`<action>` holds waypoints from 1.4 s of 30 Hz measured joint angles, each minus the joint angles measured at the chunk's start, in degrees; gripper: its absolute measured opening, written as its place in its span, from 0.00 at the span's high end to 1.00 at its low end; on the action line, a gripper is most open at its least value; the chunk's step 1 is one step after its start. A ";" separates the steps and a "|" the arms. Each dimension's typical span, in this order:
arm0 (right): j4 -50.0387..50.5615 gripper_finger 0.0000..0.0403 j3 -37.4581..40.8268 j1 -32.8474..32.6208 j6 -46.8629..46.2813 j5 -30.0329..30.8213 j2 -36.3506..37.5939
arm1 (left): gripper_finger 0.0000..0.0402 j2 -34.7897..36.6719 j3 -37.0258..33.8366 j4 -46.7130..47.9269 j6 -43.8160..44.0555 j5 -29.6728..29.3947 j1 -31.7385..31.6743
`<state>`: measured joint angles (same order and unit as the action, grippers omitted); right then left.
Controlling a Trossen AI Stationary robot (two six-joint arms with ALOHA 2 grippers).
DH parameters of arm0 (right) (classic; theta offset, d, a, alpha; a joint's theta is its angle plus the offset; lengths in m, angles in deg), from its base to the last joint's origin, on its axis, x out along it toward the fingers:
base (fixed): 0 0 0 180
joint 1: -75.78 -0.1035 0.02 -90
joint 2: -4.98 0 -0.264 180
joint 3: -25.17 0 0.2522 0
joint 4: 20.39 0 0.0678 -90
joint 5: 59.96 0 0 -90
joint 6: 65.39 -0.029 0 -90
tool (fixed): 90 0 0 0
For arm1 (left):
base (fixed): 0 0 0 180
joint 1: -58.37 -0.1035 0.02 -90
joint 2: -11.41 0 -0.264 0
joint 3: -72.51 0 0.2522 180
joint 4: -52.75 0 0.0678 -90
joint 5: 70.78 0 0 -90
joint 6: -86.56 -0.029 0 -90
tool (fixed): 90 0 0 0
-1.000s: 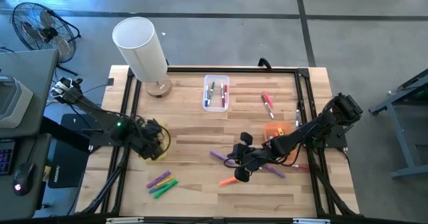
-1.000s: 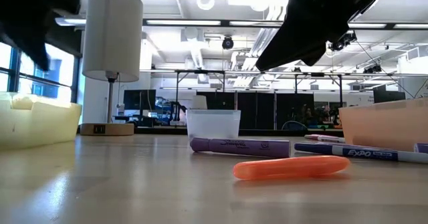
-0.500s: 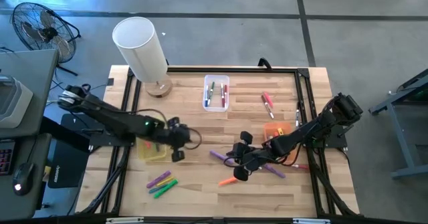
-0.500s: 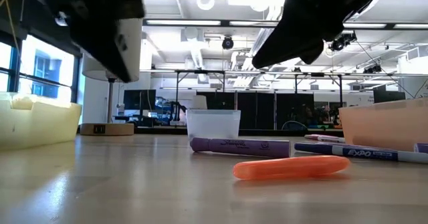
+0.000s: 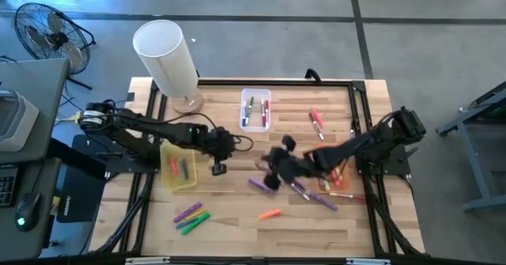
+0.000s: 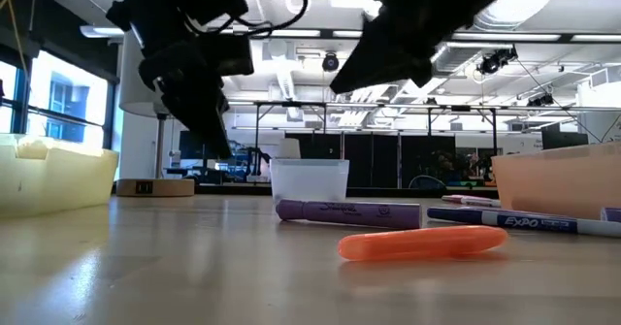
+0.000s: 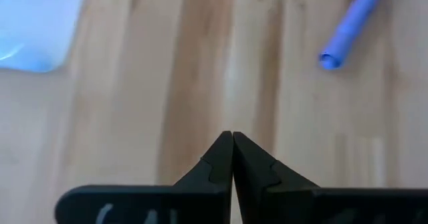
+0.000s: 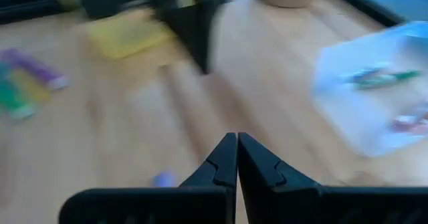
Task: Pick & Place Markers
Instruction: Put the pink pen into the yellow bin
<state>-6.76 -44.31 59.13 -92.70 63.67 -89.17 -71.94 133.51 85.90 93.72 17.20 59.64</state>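
Observation:
Markers lie loose on the wooden table: two purple ones (image 5: 259, 184) (image 5: 304, 192) and an orange one (image 5: 270, 214) near the middle, a purple, yellow and green cluster (image 5: 190, 216) at the near left, and red and pink ones (image 5: 316, 123) at the far right. More lie in the clear bin (image 5: 255, 109) and the yellow bin (image 5: 179, 168). My left gripper (image 5: 225, 150) hangs shut over bare wood (image 7: 232, 140), right of the yellow bin. My right gripper (image 5: 262, 166) is shut and raised (image 8: 237, 140) above the purple marker, pointing toward the left arm.
A white lamp (image 5: 166, 55) stands at the far left corner. An orange bin (image 5: 328, 166) sits under the right arm. A blue-capped Expo marker (image 6: 524, 221) lies near the orange bin (image 6: 563, 179). The two grippers hang close together over the table's middle.
My left gripper has swept from over the yellow bin toward the table's right edge, as far as the middle, and markers now show in the uncovered bin. My right gripper has risen from beside the orange marker and gone toward the far edge and a little left.

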 joint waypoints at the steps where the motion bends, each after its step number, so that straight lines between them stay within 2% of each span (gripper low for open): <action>1: 2.98 1.00 -1.48 1.99 -0.74 -0.30 0.00 | 1.00 0.00 -0.02 0.19 -0.86 0.02 -0.68; 9: 39.77 0.94 -17.24 20.21 -3.85 -4.29 0.00 | 1.00 0.00 -0.03 0.14 -6.51 3.16 -4.60; 12: 48.18 0.88 -20.08 27.30 -3.57 -5.57 0.05 | 1.00 0.00 -0.13 -0.17 -6.14 1.91 -4.74; 15: 52.60 0.80 -19.52 34.05 -2.63 -8.80 0.09 | 1.00 0.02 -2.59 -3.38 -9.15 1.24 -4.65; 20: 52.76 0.72 -13.85 42.56 -2.25 -13.90 0.07 | 1.00 0.02 -4.47 -6.99 -12.54 1.46 -7.81; 25: 52.65 0.71 -7.78 47.58 -1.19 -15.41 0.04 | 1.00 0.97 -2.88 -5.99 -11.51 2.33 -10.94; 34: 48.91 0.74 0.74 50.20 -0.59 -17.13 0.04 | 1.00 0.90 -0.32 -5.37 -11.84 4.79 -11.73; 42: 38.81 0.74 6.76 51.95 2.06 -20.49 0.04 | 1.00 0.90 0.38 -5.97 -11.84 7.13 -11.75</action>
<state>32.04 -37.54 111.08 -90.64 43.18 -89.12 -71.05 133.89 79.92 81.87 24.33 47.89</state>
